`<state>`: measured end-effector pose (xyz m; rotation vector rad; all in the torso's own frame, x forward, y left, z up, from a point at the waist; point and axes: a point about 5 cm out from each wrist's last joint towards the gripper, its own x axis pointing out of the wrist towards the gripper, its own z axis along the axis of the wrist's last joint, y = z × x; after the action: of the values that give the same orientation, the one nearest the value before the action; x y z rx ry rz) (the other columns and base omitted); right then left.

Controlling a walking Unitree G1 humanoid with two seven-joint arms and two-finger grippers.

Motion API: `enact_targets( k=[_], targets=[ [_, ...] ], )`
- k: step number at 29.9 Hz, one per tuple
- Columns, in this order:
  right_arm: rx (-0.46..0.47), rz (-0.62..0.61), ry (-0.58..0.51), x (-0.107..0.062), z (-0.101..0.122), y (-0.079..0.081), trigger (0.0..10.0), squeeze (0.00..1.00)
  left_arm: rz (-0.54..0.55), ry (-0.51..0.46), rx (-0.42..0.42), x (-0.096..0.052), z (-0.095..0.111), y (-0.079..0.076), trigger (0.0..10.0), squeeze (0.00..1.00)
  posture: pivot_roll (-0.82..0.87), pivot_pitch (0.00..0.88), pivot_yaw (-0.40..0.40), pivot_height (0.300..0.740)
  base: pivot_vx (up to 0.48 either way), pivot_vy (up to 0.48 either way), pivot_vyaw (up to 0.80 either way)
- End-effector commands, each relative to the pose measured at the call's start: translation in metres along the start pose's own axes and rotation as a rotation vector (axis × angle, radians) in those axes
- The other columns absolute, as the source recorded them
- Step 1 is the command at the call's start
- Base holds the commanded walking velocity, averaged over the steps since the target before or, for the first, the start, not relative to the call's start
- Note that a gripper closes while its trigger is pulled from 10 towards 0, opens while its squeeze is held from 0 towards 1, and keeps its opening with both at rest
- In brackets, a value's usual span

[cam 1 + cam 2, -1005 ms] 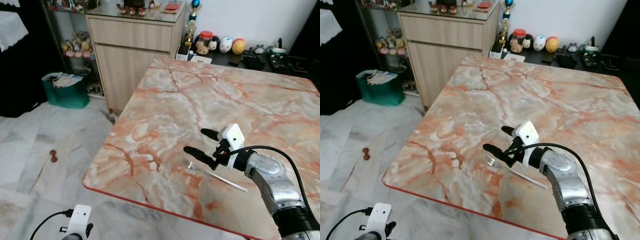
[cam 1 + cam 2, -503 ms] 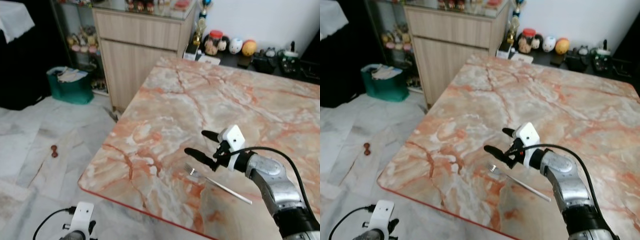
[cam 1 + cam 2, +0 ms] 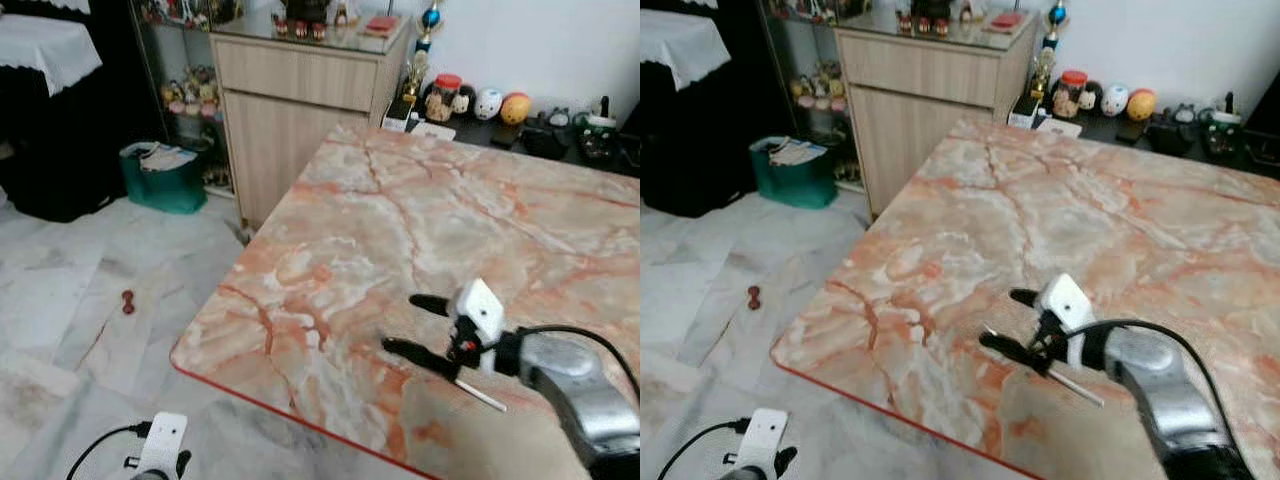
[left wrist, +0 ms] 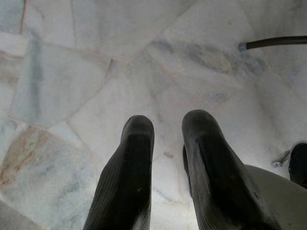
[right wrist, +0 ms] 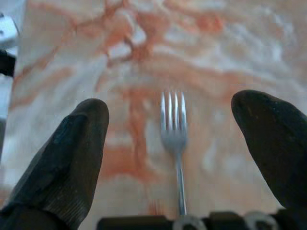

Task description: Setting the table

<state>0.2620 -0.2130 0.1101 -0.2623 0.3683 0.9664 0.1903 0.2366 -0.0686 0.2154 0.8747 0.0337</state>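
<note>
Wide apart, the jaws of the right gripper hold nothing; the two black fingers flank a fork that lies flat on the marble table between them, with clear tabletop on either side of it. From the wrist camera the tines point toward twelve o'clock, away from the gripper, and the handle runs back toward six o'clock under the wrist. From the head camera the right gripper hovers just over the table near its front edge, and only the handle end of the fork shows, sticking out at about four o'clock from the fingers.

As far as setting the table goes, the fork seems to be the one item laid out so far; I see no plate, knife or glass on the marble, so most of the job looks to be left. Whether the fork sits in its final place is hard to judge with nothing beside it.

Hanging low beside the table over the pale marble floor, the left gripper is idle, its fingers nearly together with a narrow gap and nothing held.
</note>
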Motion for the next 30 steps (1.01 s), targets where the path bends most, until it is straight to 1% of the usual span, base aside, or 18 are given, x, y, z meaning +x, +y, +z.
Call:
enact_targets(
  k=[1,2,3,7,10,13,14,18,23,30],
  targets=[
    [-0.011,0.035,0.017,-0.009,0.003,0.004,10.0,0.00,-0.015,0.028,-0.019,0.000,-0.004,-0.003,10.0,0.00,0.07,0.000,-0.039,0.727,0.000,0.000,0.00],
    [-0.006,0.042,0.045,-0.015,-0.001,0.005,10.0,0.00,-0.018,0.032,-0.019,0.000,-0.005,-0.004,10.0,0.00,0.07,0.000,-0.040,0.727,0.000,0.000,0.00],
    [-0.004,0.046,0.057,-0.017,-0.003,0.006,10.0,0.00,-0.020,0.033,-0.020,0.000,-0.005,-0.004,10.0,0.00,0.07,0.000,-0.040,0.727,0.000,0.000,0.00],
    [0.010,0.031,0.103,-0.021,-0.011,0.006,10.0,0.00,-0.022,0.037,-0.021,0.000,-0.006,-0.005,10.0,0.00,0.07,0.000,-0.040,0.727,0.000,0.000,0.00],
    [0.004,-0.042,0.169,-0.023,-0.024,-0.001,10.0,0.00,-0.026,0.041,-0.022,0.000,-0.007,-0.006,10.0,0.00,0.07,0.000,-0.040,0.727,0.000,0.000,0.00],
    [-0.003,-0.115,0.177,-0.020,-0.025,-0.008,10.0,0.00,-0.027,0.044,-0.022,-0.001,-0.008,-0.006,10.0,0.00,0.06,0.000,-0.037,0.727,0.000,0.000,0.00],
    [0.022,-0.157,0.174,-0.017,-0.026,-0.012,10.0,0.00,-0.027,0.046,-0.023,-0.001,-0.008,-0.007,10.0,0.00,0.07,0.000,-0.041,0.727,0.000,0.000,0.00],
    [0.033,-0.148,0.161,-0.015,-0.027,-0.011,10.0,0.00,-0.025,0.050,-0.025,-0.001,-0.009,-0.006,10.0,0.00,0.07,0.000,-0.039,0.727,0.000,0.000,0.00],
    [0.063,-0.132,0.126,-0.008,-0.029,-0.010,10.0,0.00,-0.021,0.060,-0.028,-0.001,-0.011,-0.004,10.0,0.00,0.07,0.000,-0.038,0.727,0.000,0.000,0.00],
    [0.082,-0.130,0.156,-0.006,-0.037,-0.010,10.0,0.00,-0.020,0.076,-0.026,-0.003,-0.016,-0.002,10.0,0.00,0.07,0.000,-0.032,0.727,0.000,0.000,0.00]
  ],
)
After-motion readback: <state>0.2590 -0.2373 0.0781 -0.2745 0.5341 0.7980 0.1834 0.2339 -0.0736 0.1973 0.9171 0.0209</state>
